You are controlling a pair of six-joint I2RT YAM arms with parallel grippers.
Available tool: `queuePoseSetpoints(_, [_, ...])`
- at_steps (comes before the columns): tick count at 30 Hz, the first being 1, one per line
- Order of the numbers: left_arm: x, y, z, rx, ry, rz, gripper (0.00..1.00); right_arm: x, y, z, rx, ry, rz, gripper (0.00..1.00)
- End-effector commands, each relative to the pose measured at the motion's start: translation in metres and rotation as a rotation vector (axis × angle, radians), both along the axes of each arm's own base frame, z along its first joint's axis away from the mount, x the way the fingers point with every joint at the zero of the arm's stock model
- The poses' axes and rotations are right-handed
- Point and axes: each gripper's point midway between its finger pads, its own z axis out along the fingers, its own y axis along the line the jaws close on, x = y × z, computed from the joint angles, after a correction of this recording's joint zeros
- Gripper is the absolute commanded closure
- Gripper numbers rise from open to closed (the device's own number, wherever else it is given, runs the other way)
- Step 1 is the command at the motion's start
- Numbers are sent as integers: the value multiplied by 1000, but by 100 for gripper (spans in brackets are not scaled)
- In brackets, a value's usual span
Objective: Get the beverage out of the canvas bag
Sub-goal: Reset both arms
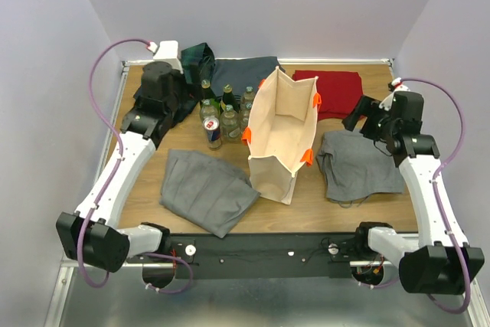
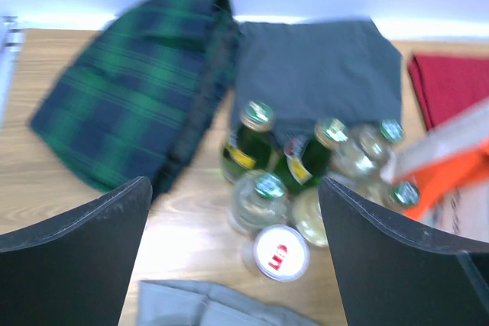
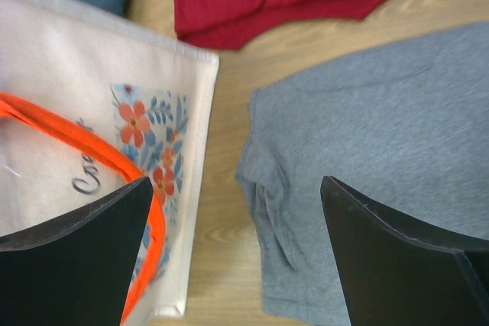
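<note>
Left claw released, fingers spread wide, hanging over the bottles and a can crowded just beneath it, outside the canvas bag. Right claw likewise released, with the bag wall and orange handle below its left finger and the grey cloth below its right. Bag mouth gapes between the two claws; no beverage shows inside from above. Glass probably heavy, stiff, slick, breakable, so best gripped at the neck under the cap. Canvas is soft and may tip. Clear room lies only straight above the mouth.
</note>
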Motion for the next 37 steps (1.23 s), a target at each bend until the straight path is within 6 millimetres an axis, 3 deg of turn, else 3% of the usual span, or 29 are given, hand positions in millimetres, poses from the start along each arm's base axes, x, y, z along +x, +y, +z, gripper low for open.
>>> queuePoseSetpoints(1, [-3, 32, 23, -65, -28, 71, 1, 8, -33, 38, -31, -185, -228, 0])
queuePoseSetpoints(2, [-2, 45, 23, -60, -38, 101, 1, 9, -38, 45, -39, -247, -254, 0])
queuePoseSetpoints(5, [-6, 55, 35, -63, -69, 102, 1, 10, -50, 55, -71, -300, -310, 0])
queuePoseSetpoints(14, [-14, 57, 58, -88, -111, 45, 1, 41, -48, 59, -63, -280, -288, 0])
queuePoseSetpoints(18, [-16, 47, 48, -121, -28, 9, 1, 56, -50, 56, -69, -283, -289, 0])
queuePoseSetpoints(23, [-22, 54, 23, -126, 56, 61, 1, 73, -58, 44, -115, -230, -302, 0])
queuePoseSetpoints(29, [-25, 66, 19, -93, 42, 117, 1, 81, -70, 41, -159, -226, -352, 0])
queuePoseSetpoints(33, [-22, 57, 9, -96, 36, 63, 1, 89, -77, 27, -196, -293, -369, 0])
queuePoseSetpoints(34, [-19, 56, 7, -98, 32, 59, 1, 86, -78, 9, -211, -279, -360, 0])
queuePoseSetpoints(36, [-13, 48, -4, -107, 61, 15, 1, 89, -77, 9, -229, -318, -339, 0])
queuePoseSetpoints(37, [-12, 48, -9, -108, 78, 21, 1, 85, -76, -4, -235, -303, -331, 0])
